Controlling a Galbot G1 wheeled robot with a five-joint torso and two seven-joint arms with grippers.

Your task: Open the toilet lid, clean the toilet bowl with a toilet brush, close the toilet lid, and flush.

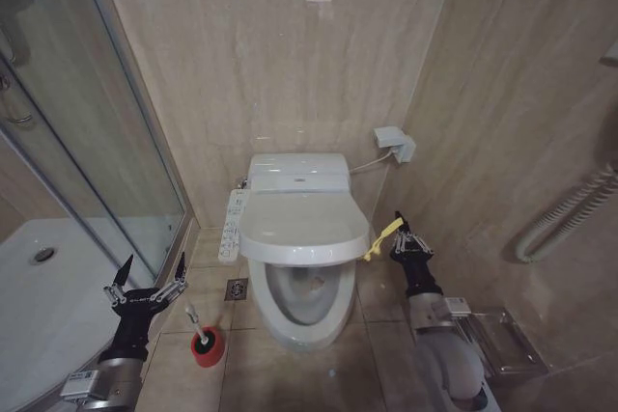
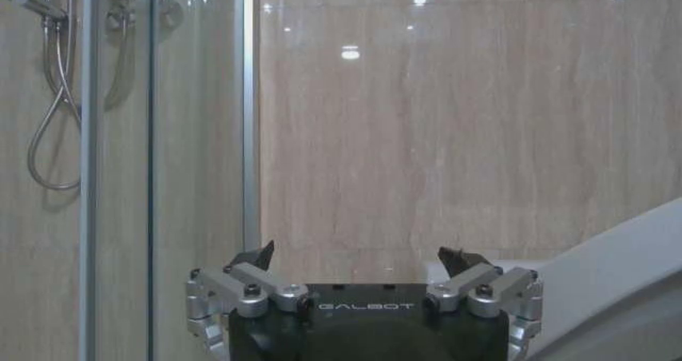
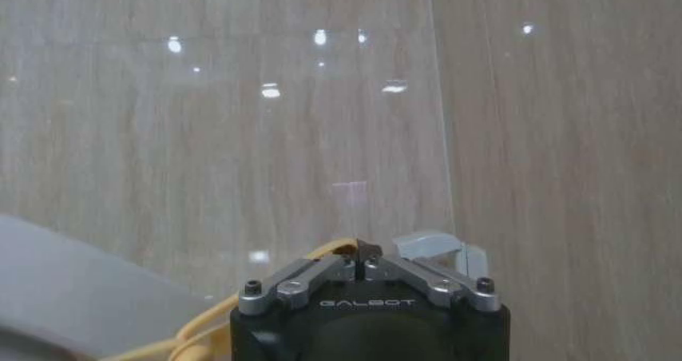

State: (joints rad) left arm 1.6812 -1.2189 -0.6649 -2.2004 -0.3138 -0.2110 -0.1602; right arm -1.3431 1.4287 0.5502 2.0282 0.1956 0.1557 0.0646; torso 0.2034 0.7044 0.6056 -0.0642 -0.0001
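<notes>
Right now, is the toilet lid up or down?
Partly raised: the toilet lid hovers over the toilet bowl, right hand shut on its yellow cord.

Beige marble-look tiled walls; matching tan floor tiles; glass shower enclosure; square metal floor drain.

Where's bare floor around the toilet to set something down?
Bare tiles lie in front of the toilet bowl and between it and the right wall. The left side is crowded: toilet brush, floor drain and the open left end effector.
</notes>
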